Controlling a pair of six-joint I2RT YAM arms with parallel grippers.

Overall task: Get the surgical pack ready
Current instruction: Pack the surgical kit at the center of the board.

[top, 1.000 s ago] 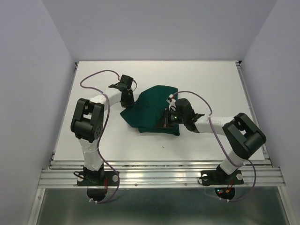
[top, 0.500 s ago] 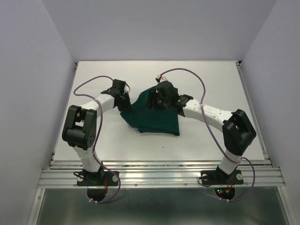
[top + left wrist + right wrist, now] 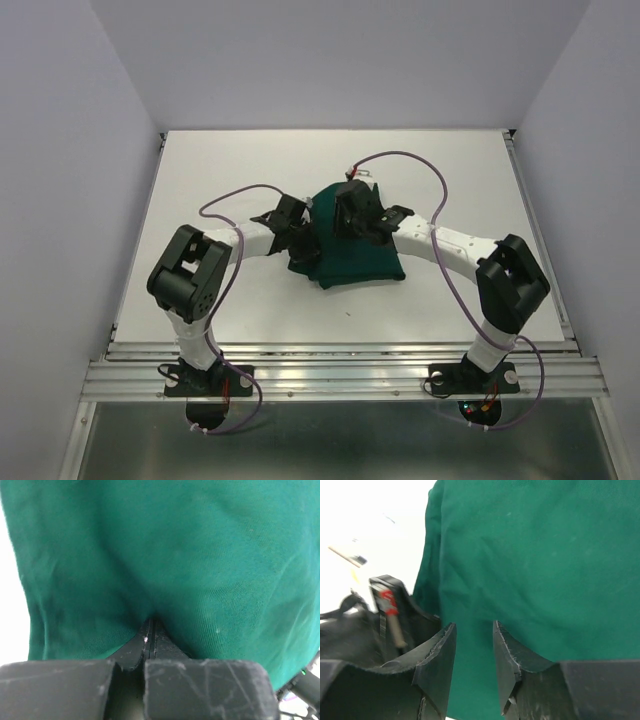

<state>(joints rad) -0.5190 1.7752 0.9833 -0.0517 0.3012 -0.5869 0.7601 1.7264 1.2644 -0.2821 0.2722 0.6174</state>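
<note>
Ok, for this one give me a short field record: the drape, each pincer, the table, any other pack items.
drape: dark green cloth, bunched into a mound
left pincer: shut on the drape at its left side, folds converging at its tips
right pincer: jaws parted, above the drape's far part, no grip visible
table: white, drape lying near its middle
other pack items: none visible in any view

Top camera looks down over the whole desk (image 3: 200,180). Wrist cameras press close on the drape (image 3: 358,266) (all views share it).
</note>
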